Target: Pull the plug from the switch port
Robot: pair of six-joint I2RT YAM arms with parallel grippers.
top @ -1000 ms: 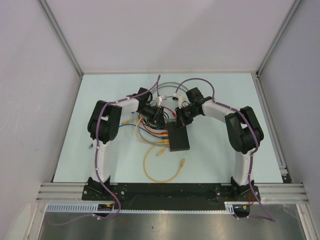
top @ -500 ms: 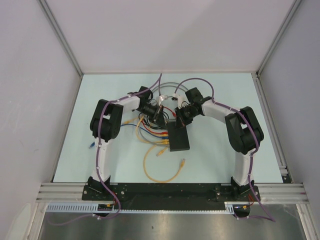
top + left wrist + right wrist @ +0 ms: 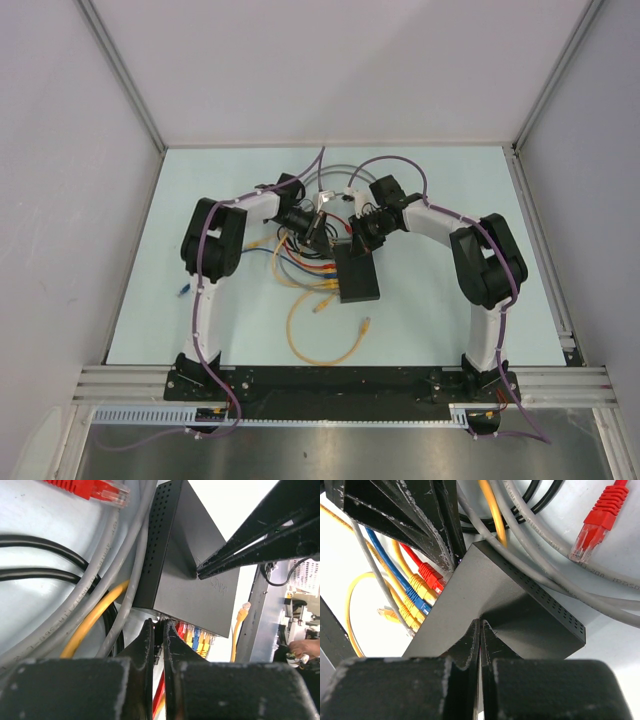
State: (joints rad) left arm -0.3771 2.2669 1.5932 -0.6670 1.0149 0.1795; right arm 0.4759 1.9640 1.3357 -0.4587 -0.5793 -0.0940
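On my overhead feed the switch [image 3: 357, 275] lies flat on the table [image 3: 450, 300] near its middle. Its far end sits just under the tips of both arms, which reach in from either side.

The right gripper [image 3: 480, 625] is clenched, fingertips pressed together with no gap showing. The tips rest on the switch's flat top face and hold nothing. From the left wrist camera I see those same fingers [image 3: 250, 545] touching the lid from above.

The left gripper [image 3: 159, 627] is drawn in to a thin slit. Its tips sit right at the socket edge of the switch, against the row of plugs [image 3: 427, 580] in red, blue and yellow. Something dark sits in the slit, but the view is too cramped for me to tell whether a plug is actually pinched there.

Grey cables [image 3: 115, 555] run along the switch's perforated side, touching it, and a yellow cable [image 3: 95, 615] passes under them. A loose red plug [image 3: 592, 530] lies on the table just beyond the grey cables, apart from the switch. A yellow loop [image 3: 320, 345] lies on the near side.
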